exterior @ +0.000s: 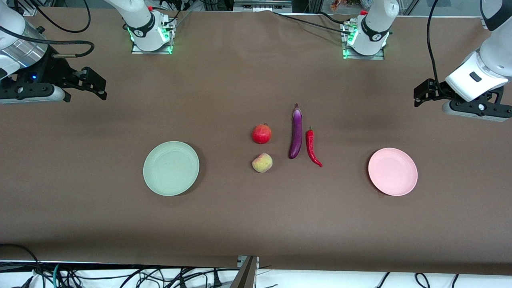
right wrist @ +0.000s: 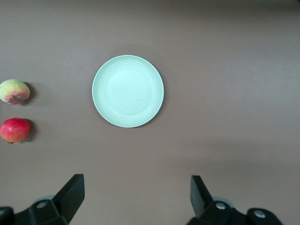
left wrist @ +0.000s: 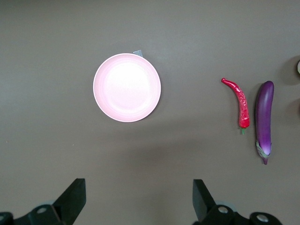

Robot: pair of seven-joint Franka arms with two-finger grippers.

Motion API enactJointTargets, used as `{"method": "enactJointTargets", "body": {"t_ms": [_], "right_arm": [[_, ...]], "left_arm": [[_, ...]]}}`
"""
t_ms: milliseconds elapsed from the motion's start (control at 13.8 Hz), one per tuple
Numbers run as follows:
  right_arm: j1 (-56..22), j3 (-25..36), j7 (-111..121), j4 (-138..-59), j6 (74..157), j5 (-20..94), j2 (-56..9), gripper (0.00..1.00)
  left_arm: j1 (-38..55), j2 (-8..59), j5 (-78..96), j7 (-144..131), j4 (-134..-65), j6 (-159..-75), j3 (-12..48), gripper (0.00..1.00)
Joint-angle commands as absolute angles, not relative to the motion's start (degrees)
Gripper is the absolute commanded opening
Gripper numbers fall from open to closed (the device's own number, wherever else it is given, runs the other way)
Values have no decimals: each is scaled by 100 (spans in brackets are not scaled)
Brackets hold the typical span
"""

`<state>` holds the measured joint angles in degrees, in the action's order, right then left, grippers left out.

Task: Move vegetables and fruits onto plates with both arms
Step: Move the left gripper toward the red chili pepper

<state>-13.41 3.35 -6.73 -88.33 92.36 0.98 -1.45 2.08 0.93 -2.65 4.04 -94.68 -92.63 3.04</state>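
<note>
The purple eggplant (exterior: 296, 134) and the red chili (exterior: 311, 147) lie side by side mid-table. The red fruit (exterior: 261, 133) and the peach (exterior: 262, 163) lie beside the eggplant, the peach nearer the camera. The green plate (exterior: 171, 168) is toward the right arm's end and the pink plate (exterior: 393, 171) toward the left arm's end; both are bare. My right gripper (exterior: 102, 87) hovers open and empty at its end, and its wrist view shows its gripper (right wrist: 136, 183), the green plate (right wrist: 128, 91) and both fruits. My left gripper (exterior: 418, 97) hovers open and empty; its wrist view shows its gripper (left wrist: 138, 187), the pink plate (left wrist: 127, 87), the chili (left wrist: 240, 103) and the eggplant (left wrist: 264, 119).
The brown table cloth (exterior: 240, 216) runs wide around the plates. The two arm bases (exterior: 150, 34) (exterior: 366, 38) stand along the edge farthest from the camera. Cables (exterior: 120, 276) and a metal post (exterior: 246, 272) sit below the table's near edge.
</note>
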Motion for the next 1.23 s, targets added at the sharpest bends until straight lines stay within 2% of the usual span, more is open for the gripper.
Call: {"method": "enactJointTargets", "body": {"t_ms": [0,650,939,1156], "right_arm": [[-1345,325,-633,-8789,9220,70,-132,100],[-1362,299,-633,-8780,9176,79,-114,100],[-1362,229,-633,-8780,9202,70,-114,100],[-1362,229,-633,-8789,9220,70,-123,100]], "left_arm": [[211,141,-264,466,-9334,-9167,308,100],[220,360,-194,439,-9343,-8940,308,100],[273,685,-264,396,-9299,-8316,316,100],[491,1193,-167,-33,-9299,-8533,369,100]]}}
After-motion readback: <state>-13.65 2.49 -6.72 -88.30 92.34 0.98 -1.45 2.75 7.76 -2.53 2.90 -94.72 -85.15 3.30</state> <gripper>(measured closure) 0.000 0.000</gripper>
